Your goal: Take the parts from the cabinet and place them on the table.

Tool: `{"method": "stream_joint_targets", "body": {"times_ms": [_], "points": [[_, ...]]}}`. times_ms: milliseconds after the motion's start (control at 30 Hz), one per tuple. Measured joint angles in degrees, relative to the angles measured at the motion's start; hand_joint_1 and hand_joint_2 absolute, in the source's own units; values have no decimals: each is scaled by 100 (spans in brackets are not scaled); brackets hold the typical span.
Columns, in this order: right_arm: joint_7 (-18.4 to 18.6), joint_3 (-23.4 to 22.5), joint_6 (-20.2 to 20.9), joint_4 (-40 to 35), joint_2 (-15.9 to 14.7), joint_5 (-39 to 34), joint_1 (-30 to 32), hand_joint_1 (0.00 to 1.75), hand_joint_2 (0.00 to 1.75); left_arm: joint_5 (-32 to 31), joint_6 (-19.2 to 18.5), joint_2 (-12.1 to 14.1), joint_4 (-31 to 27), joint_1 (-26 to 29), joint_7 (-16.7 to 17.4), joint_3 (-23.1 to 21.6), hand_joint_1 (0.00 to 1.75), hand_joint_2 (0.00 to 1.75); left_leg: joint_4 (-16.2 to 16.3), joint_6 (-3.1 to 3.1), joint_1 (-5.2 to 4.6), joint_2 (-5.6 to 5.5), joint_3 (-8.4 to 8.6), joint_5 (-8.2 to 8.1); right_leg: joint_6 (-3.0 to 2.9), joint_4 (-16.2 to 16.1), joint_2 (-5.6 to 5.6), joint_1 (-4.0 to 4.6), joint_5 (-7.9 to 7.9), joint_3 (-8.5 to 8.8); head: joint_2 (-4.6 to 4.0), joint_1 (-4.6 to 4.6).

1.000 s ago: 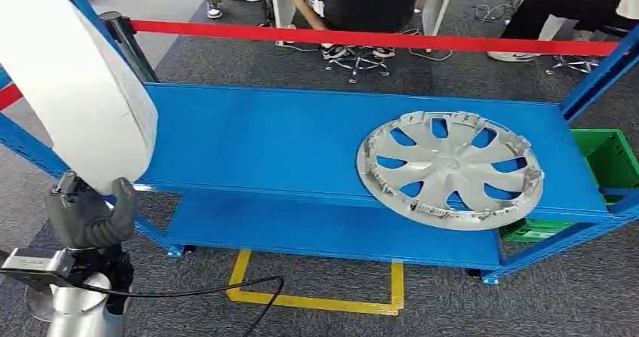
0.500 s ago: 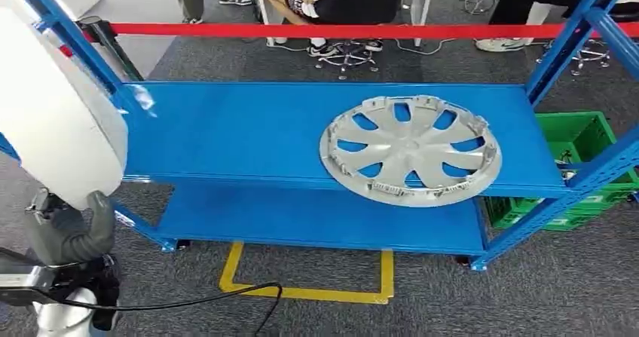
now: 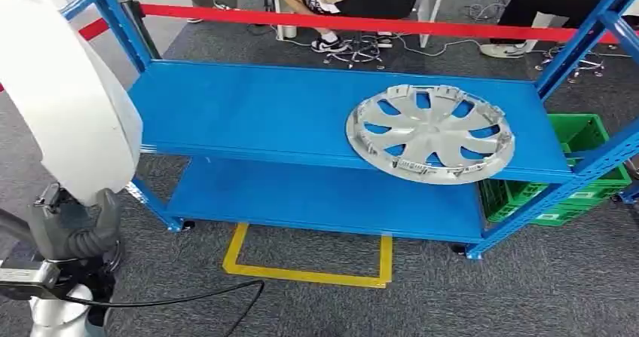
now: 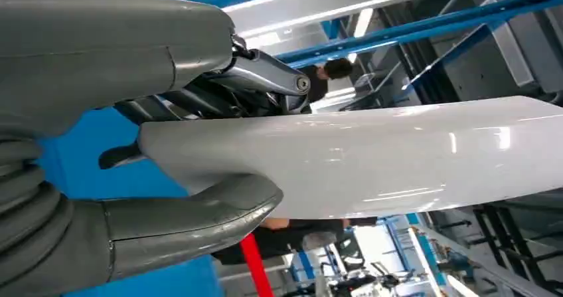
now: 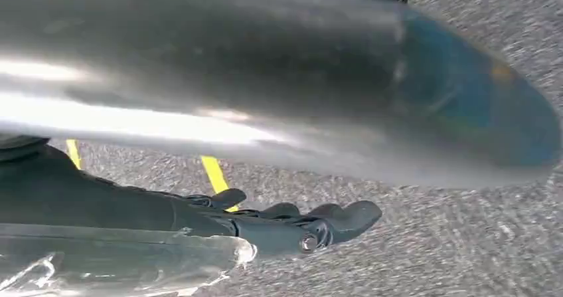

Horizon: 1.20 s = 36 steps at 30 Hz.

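A big white smooth curved part [image 3: 68, 88] stands up at the left of the head view, and my left hand [image 3: 75, 228] grips its lower edge. The left wrist view shows the thumb [image 4: 192, 220] under the white part [image 4: 398, 157] and the dark fingers over it. A silver hubcap [image 3: 429, 133] lies flat on the right half of the blue cabinet's upper shelf [image 3: 249, 114], well away from my left hand. My right hand [image 5: 285, 224] hangs over the grey carpet, fingers stretched out, holding nothing.
The cabinet's lower blue shelf [image 3: 316, 201] is bare. A green crate [image 3: 584, 137] stands at its right end. A red barrier tape [image 3: 377, 24] runs behind it, with seated people beyond. A yellow floor marking [image 3: 301, 273] lies in front.
The whole picture has shifted, so the camera has moved. My left hand still grips the white part, and the hubcap lies in the same place on the shelf.
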Motion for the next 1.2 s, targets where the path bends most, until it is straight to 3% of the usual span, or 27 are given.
{"method": "stream_joint_targets", "body": {"times_ms": [33,67,100,167,200,233,267,367,400,433,500,533,567,633,667,700,733,767,867,900,933,1000,1033,1067,1133,1167,1200], "points": [[31,0,81,0,0,-29,-3,0,0,9,-31,0,2,0,13,-20,175,175,3,4,-7,2,-86,68,8,399,0,4,-176,-52,0,2],[99,-7,243,2,-2,-70,-7,0,0,20,-59,2,2,-2,33,-39,175,175,4,4,-13,5,-174,136,10,602,0,5,-151,-13,0,0],[118,-13,341,0,-7,-81,-6,0,0,41,-92,4,2,-8,50,-57,175,175,8,-1,-15,5,-258,199,3,571,0,6,3,125,0,0],[118,-20,398,0,-15,-79,-16,0,0,87,-125,7,4,-30,68,-81,175,175,18,-30,-15,2,-415,321,-30,-76,-1,12,383,730,0,0],[114,-26,400,-2,-20,-77,-32,0,0,112,-140,7,4,-39,83,-94,175,175,28,-54,-15,-1,-469,380,-50,-613,-3,13,359,1161,0,2],[105,-33,404,-7,-20,-74,-55,0,0,133,-151,7,4,-41,92,-109,175,175,48,-91,-46,-6,-508,415,-59,-1140,-4,31,124,1523,0,2],[90,-44,407,-7,-20,-74,-66,0,0,142,-164,7,4,-52,96,-120,175,175,58,-117,-44,2,-516,462,-95,-1325,5,34,75,1591,0,-22],[46,-68,396,-7,-26,-77,-35,0,0,155,-194,7,7,-69,103,-155,175,175,12,-226,-24,1,-528,634,-232,-1316,9,53,205,1437,0,0],[37,-83,393,-7,-28,-81,-41,0,0,175,-199,7,7,-62,103,-153,175,175,37,-262,-2,-12,-560,514,-281,-1322,-12,26,274,1397,0,2],[31,-96,391,-7,-28,-83,-42,0,0,197,-201,7,7,-65,103,-153,175,175,206,-312,-1,-16,-622,175,-317,-1322,-10,22,341,1331,0,-30],[28,-107,389,-7,-28,-81,-34,0,0,201,-208,7,7,-64,105,-155,175,175,1026,-380,27,-15,-829,-557,-349,-1320,-11,18,495,1167,0,-41],[22,-107,389,-7,-28,-81,-31,0,0,203,-210,7,9,-64,109,-155,175,175,1456,-403,39,-15,-918,-753,-343,-1315,-11,17,574,1062,0,-39],[22,-107,387,-7,-28,-81,-30,0,0,205,-218,7,13,-64,111,-155,175,175,1720,-414,51,-15,-928,-752,-330,-1309,-11,15,647,963,0,-44],[22,-111,378,-7,-28,-79,-24,0,0,205,-264,7,20,-64,125,-175,175,175,1590,-430,71,-15,-658,-360,-282,-1304,-12,2,774,784,0,-42],[24,-111,369,-7,-28,-77,-26,0,0,205,-286,7,20,-65,127,-195,175,175,1250,-437,82,-15,-375,-166,-254,-1300,-12,-13,838,706,0,-39],[24,-111,369,-7,-28,-77,-30,0,0,205,-288,7,20,-66,129,-220,175,175,805,-446,96,-16,-33,-107,-225,-1292,-9,-25,900,643,0,-39],[24,-111,367,-15,-44,-74,-33,0,0,205,-293,7,20,-70,133,-243,175,175,294,-453,109,-23,400,-225,-186,-1279,5,3,945,602,0,-57],[24,-111,365,-17,-44,-70,-33,0,0,205,-302,4,20,-75,133,-265,175,175,-106,-384,96,-48,617,-362,-151,-1251,7,12,989,567,0,-55],[24,-116,365,-17,-52,-70,-9,0,0,205,-302,7,20,-54,136,-284,175,175,-103,-200,63,-56,479,-355,-36,-1308,8,-10,1184,510,0,-55],[22,-122,365,-17,-52,-70,7,0,0,205,-301,4,22,-60,135,-291,175,175,-107,-112,85,-28,420,-288,-5,-1281,3,-39,1143,483,0,-46],[24,-136,361,-17,-57,-70,12,0,0,205,-304,4,22,-55,136,-297,175,175,-106,-68,69,-21,365,-230,4,-1147,-15,-39,858,407,0,-35],[28,-144,361,-17,-57,-72,16,0,0,208,-304,2,22,-54,138,-300,175,175,-102,-7,43,-15,213,-89,21,-301,-10,-29,74,196,0,2],[28,-146,361,-17,-59,-72,13,0,0,208,-304,2,26,-53,140,-302,175,175,-100,6,22,-10,124,-17,23,131,-11,-22,-155,109,0,4],[28,-146,361,-17,-59,-72,10,0,0,208,-304,2,28,-52,140,-302,175,175,-89,11,4,-7,23,59,19,463,-11,-14,-209,77,0,9],[22,-146,363,-17,-59,-70,10,0,0,208,-306,7,31,-49,144,-299,175,175,-69,7,-23,-7,-170,194,-23,449,-10,14,134,315,0,11],[13,-146,365,-17,-61,-61,10,0,0,208,-306,7,31,-48,144,-299,175,175,-60,1,-34,-8,-260,258,-62,137,-10,27,355,598,0,11],[0,-146,378,-17,-66,-53,3,0,0,208,-306,7,31,-47,144,-299,175,175,-57,-12,-43,-12,-332,318,-104,-311,-10,44,443,952,0,9]]}}
